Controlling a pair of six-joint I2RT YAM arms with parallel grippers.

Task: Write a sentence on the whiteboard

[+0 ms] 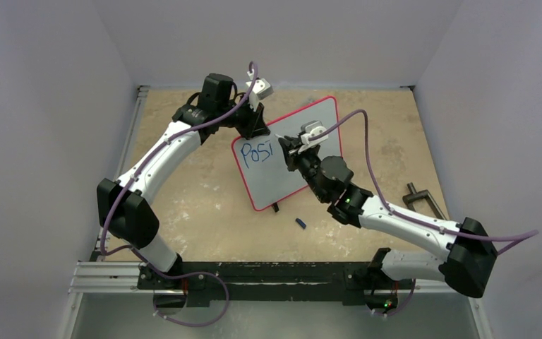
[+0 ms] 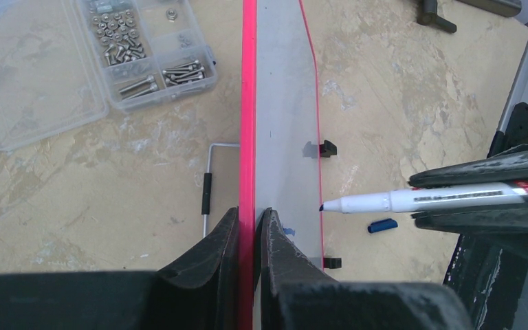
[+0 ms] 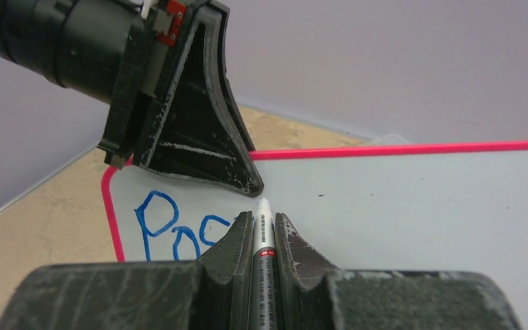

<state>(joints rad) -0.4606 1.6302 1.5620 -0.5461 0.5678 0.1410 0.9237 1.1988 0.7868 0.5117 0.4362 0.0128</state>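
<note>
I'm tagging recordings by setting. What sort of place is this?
Most likely a robotics lab or workshop test cell: plain walls close in a worn tabletop, the arms mount on an aluminium rail, and a clear box of screws lies nearby.

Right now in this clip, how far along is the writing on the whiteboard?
Done: blue letters reading roughly "Posi" sit at the left end of the whiteboard. In hand: the left gripper clamps its top edge to steady it, and the right gripper is shut on the marker, tip at or just off the surface beside the last letter. Left: the rest of the sentence; most of the board is blank.
</note>
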